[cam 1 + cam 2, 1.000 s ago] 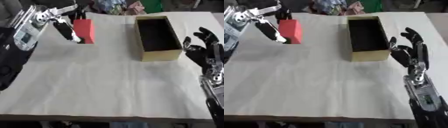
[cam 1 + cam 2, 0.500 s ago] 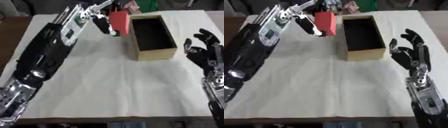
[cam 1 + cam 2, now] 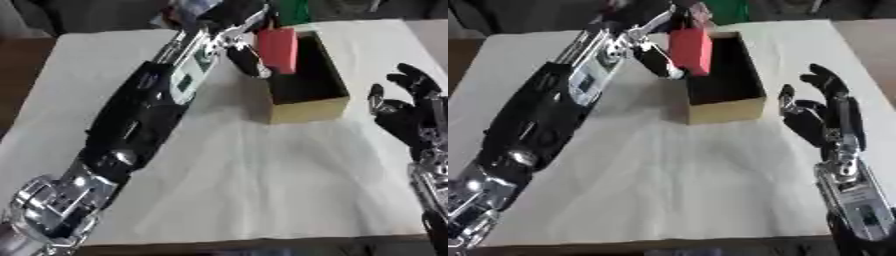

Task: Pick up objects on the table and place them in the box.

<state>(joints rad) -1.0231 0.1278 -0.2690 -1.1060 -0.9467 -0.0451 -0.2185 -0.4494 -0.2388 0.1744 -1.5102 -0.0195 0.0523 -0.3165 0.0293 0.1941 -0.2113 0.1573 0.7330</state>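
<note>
Over the white-clothed table [image 3: 262, 190], left hand [image 3: 241, 37] fingers pinch a red block [image 3: 278, 49] above the box [image 3: 306, 100].

The left hand [image 3: 241, 37] reaches far across the table [image 3: 219, 170] and pinches a red block [image 3: 278, 49] over the box [image 3: 306, 85]. The box sits near the far right corner of the table. The right hand [image 3: 404, 110] rests open by the right edge, fingers up.
</note>
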